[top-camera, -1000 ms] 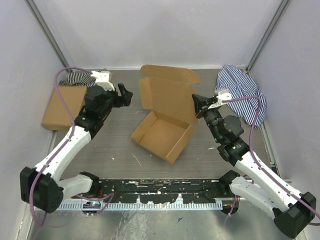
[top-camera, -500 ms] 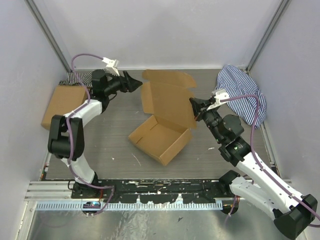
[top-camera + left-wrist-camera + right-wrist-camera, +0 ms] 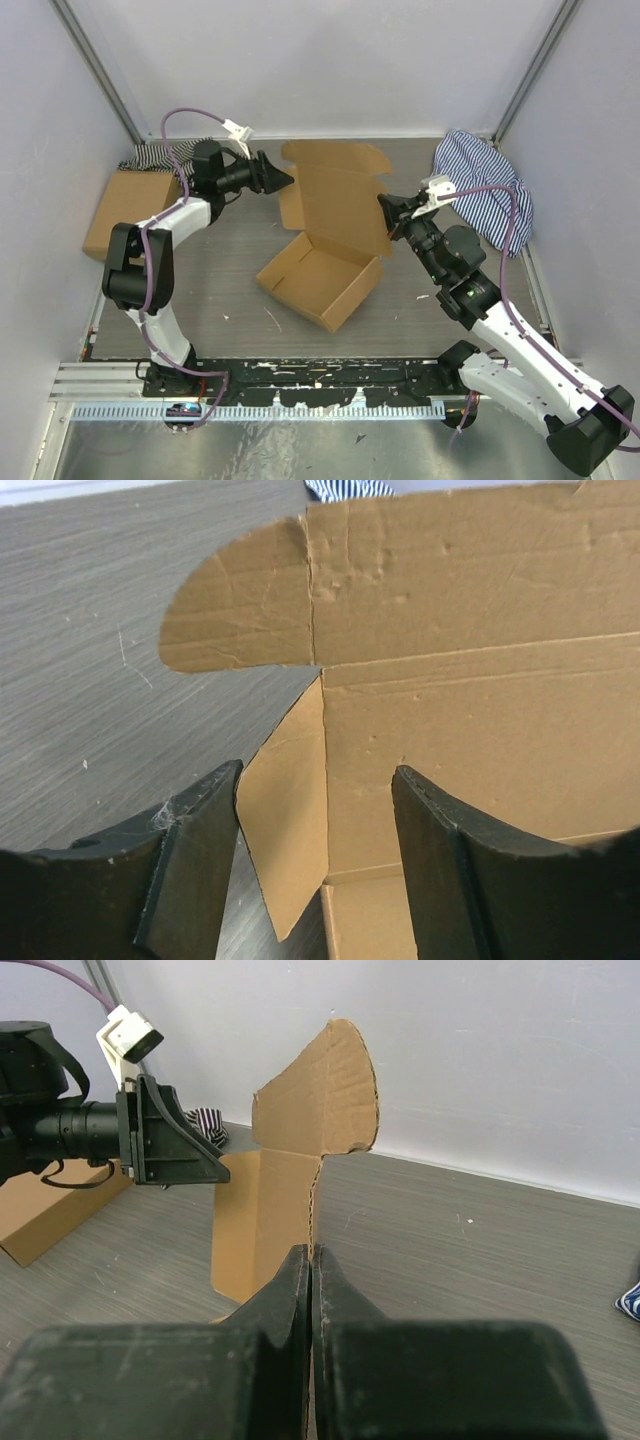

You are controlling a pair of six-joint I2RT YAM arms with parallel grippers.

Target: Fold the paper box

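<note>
Plain brown die-cut cardboard paper box (image 3: 322, 272) sits mid-way across the grey wood-grain table (image 3: 225, 285). Shallow tray is part-formed and open on the near side; lid panel (image 3: 340, 195) stands up behind it, toward the far wall. Judged light: thin corrugated board, stiff across the panels, giving readily along the scored creases. Tabs and flap tips would likely dent or tear if pinched hard. Whole box probably slides on the table when pushed from one side, so it wants a counter-hold. Best holds look to be panel edges close to a crease, not the flap tips. Right claw (image 3: 311, 1258): fingers together, clamped on the right-hand edge of the lid panel, the board edge running straight into the seam between them. Left claw (image 3: 318, 772): fingers well apart, holding nothing, pointed at the lid's left edge. Small side flap (image 3: 285, 850) hangs between its two fingers, nearer one of them; contact not certain. Rounded ear flap (image 3: 235, 615) sits above, at the lid's top corner. Judgement: right steadies the lid while left is placed to take the side flap and fold it in. Elsewhere: flat brown cardboard box (image 3: 125, 210) at far left, striped cloths (image 3: 485, 185) in the far corners, well apart from the paper box.
</note>
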